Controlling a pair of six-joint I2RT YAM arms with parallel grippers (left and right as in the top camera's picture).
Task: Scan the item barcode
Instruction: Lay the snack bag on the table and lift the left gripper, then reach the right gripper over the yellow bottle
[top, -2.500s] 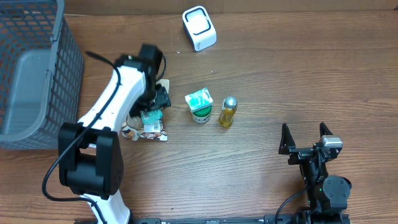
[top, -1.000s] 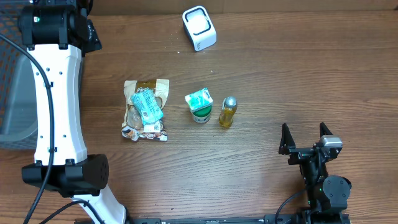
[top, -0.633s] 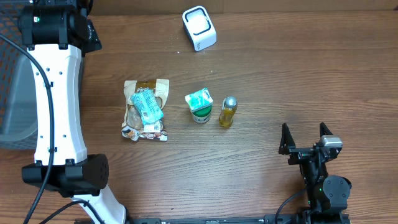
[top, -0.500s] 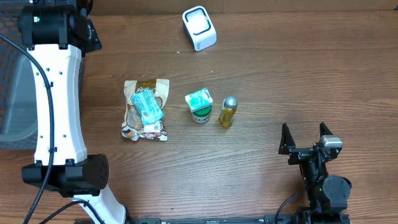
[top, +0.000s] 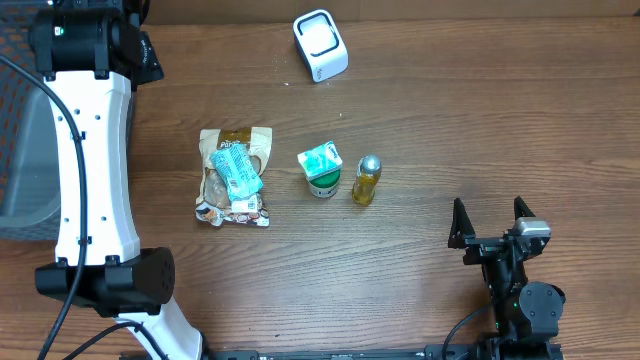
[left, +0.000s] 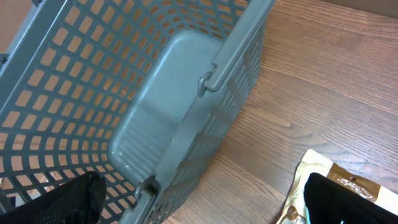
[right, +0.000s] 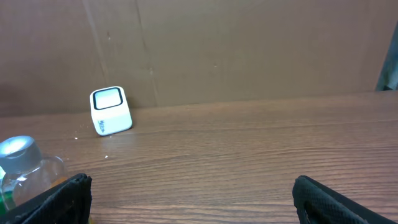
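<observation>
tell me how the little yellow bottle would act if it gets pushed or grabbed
The bottle stands upright and narrow, so a push near its silver cap would probably tip it. Its round body would then likely roll. The clear wall looks smooth, so it may slip in a light grip.

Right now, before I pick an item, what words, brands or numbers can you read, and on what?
None is readable.
snack bag: print too blurred.
teal packet on it: too small.
green cup lid: blurred.
scanner: tiny mark on its front, unreadable.
bottle: no text shows.
</observation>
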